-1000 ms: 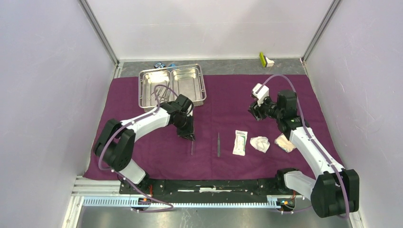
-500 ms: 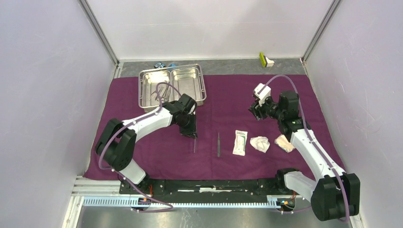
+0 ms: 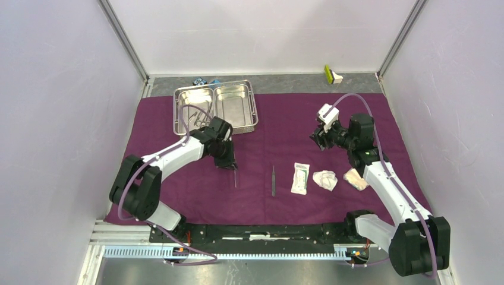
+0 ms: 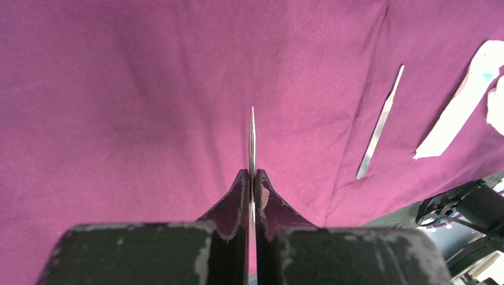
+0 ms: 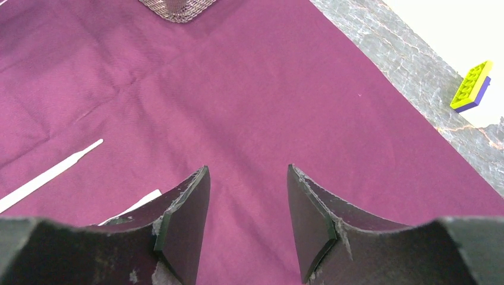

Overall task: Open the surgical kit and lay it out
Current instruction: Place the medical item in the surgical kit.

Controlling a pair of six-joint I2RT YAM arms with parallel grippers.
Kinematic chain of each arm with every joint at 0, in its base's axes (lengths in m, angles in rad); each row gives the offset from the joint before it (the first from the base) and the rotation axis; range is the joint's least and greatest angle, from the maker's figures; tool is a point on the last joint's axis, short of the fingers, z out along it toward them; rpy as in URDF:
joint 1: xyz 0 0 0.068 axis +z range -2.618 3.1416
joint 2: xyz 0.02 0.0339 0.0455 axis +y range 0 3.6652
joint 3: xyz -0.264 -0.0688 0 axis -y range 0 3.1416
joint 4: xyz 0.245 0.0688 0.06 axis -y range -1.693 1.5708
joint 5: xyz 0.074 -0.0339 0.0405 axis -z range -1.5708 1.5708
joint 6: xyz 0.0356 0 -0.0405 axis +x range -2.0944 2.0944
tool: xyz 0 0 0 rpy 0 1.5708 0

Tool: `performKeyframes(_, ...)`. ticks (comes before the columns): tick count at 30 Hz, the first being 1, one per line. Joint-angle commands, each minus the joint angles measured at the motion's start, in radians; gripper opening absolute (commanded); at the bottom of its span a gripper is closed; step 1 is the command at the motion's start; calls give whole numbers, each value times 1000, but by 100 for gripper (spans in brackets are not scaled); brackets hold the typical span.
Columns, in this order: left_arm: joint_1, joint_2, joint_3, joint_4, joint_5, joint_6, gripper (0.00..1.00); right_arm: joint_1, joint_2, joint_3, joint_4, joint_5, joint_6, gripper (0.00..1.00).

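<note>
Large purple cloth wrap (image 3: 285, 119) lies open with white sealed packet (image 3: 301, 178), white gauze wads (image 3: 325, 179) and a slim flat metal tool (image 3: 273, 180) out, left claw (image 4: 252, 175) clamps thin metal tweezers (image 4: 252, 139), right claw (image 5: 248, 178) stands apart and empty, ring-handled metal forceps (image 3: 196, 117) wait in the shiny two-compartment steel tray (image 3: 214, 85).

Matt woven purple cloth wrap (image 3: 285, 136), shiny steel tray (image 3: 235, 107), polished metal tweezers (image 4: 252, 138), scuffed black fingers (image 5: 187, 219)

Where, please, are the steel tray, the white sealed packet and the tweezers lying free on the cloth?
steel tray (image 3: 236, 105): top view, right compartment's bare floor.
white sealed packet (image 3: 301, 178): top view, middle.
tweezers (image 3: 273, 181): top view, mid-shaft.
</note>
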Motion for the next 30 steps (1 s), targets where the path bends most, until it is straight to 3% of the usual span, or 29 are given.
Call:
performKeyframes(1,27,-54,6,13,14,12,2,-5,-4,6,36,-34,16,57)
performKeyframes(13,107,-135,-23,-10,45,-2,2,-6,20,23,42,-71,21,57)
performKeyframes(19,102,-93,-30,-28,63,-55,2,-5,41,39,42,-83,30,57)
performKeyframes(30,-56,116,133,-135,32,-118,2,-5,35,82,-40,-14,-37,57)
